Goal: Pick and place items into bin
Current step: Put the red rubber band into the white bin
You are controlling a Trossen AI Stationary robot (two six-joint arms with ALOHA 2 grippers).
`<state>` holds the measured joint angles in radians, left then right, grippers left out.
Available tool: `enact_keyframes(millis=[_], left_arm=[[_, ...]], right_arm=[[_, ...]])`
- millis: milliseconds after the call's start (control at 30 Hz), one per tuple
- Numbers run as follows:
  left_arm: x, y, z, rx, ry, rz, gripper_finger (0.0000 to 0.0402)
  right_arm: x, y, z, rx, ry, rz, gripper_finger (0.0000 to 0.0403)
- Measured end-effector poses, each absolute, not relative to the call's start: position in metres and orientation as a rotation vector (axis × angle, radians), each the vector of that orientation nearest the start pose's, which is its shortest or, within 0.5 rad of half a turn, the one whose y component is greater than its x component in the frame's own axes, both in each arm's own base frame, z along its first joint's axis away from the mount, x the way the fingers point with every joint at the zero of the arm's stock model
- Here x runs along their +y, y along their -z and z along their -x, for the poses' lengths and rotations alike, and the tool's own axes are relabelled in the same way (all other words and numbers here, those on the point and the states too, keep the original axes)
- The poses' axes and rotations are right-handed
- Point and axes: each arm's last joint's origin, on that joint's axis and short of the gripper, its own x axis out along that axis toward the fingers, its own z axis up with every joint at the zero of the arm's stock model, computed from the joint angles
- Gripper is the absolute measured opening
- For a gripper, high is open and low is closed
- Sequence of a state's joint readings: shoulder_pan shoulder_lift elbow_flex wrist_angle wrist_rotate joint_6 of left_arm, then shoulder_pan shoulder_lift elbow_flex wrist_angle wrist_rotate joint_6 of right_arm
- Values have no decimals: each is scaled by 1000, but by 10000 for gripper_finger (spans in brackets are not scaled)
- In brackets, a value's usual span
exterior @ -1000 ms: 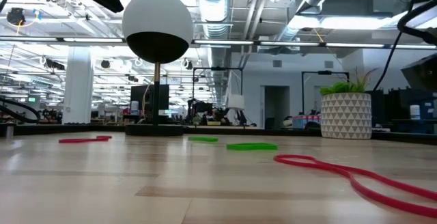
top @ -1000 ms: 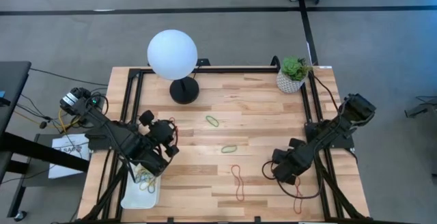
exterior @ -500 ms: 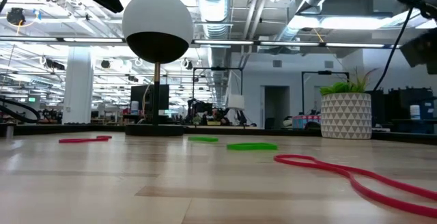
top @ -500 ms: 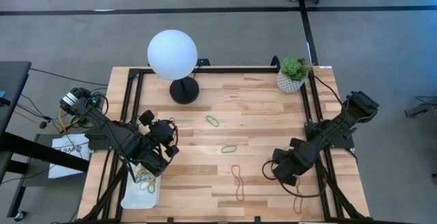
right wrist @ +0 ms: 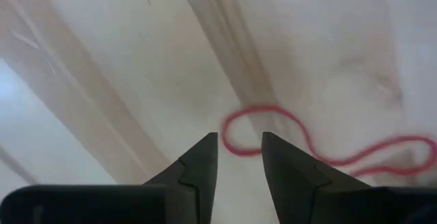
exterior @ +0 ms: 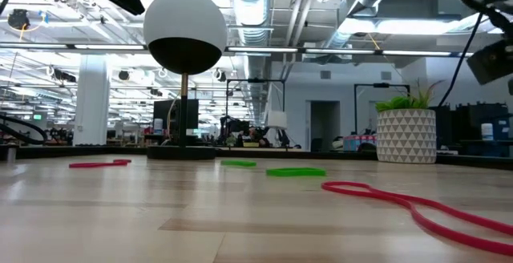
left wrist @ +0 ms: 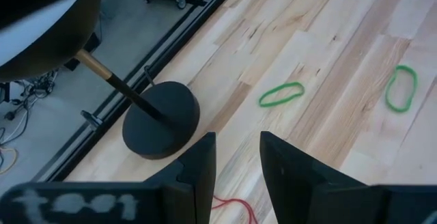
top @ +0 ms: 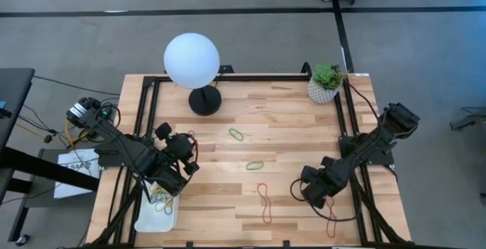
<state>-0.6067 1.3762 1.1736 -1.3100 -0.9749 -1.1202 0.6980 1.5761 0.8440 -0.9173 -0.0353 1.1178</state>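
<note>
Rubber bands lie flat on the wooden table: two green ones [top: 237, 134] [top: 254, 165] mid-table, a red figure-eight [top: 264, 200], another red one [top: 332, 222] near the right near corner, and a red one [top: 190, 137] by the left arm. The white bin [top: 144, 220] sits at the left near corner with yellow and green bands in it. My left gripper [top: 187, 152] [left wrist: 237, 157] hovers open beside the bin. My right gripper [top: 307, 194] [right wrist: 239, 157] is open, low over the table, with the loop end of a red band [right wrist: 265, 123] just ahead of its fingertips.
A white globe lamp [top: 191, 59] on a black base [top: 205, 99] stands at the far left of the table. A potted plant [top: 325, 83] stands at the far right corner. Black frame rails [top: 348, 131] run along the table's sides. Bare wood lies between the arms.
The right arm has shifted a little, its gripper rising slightly. The bands and the left arm have stayed put.
</note>
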Motion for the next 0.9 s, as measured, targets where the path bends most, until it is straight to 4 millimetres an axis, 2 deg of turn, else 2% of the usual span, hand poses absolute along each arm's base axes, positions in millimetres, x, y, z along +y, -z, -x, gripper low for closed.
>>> enact_keyframes(millis=[267, 500, 900], left_arm=[[-110, -288, -199, 724, -767, -59, 105], [-109, -287, -199, 725, -767, -60, 105], [-110, -288, -199, 728, -763, -67, 105]], right_arm=[[152, -133, -177, 1583, 299, -387, 109], [147, -130, -173, 1601, 355, -362, 109], [145, -129, -171, 1603, 341, -293, 109]])
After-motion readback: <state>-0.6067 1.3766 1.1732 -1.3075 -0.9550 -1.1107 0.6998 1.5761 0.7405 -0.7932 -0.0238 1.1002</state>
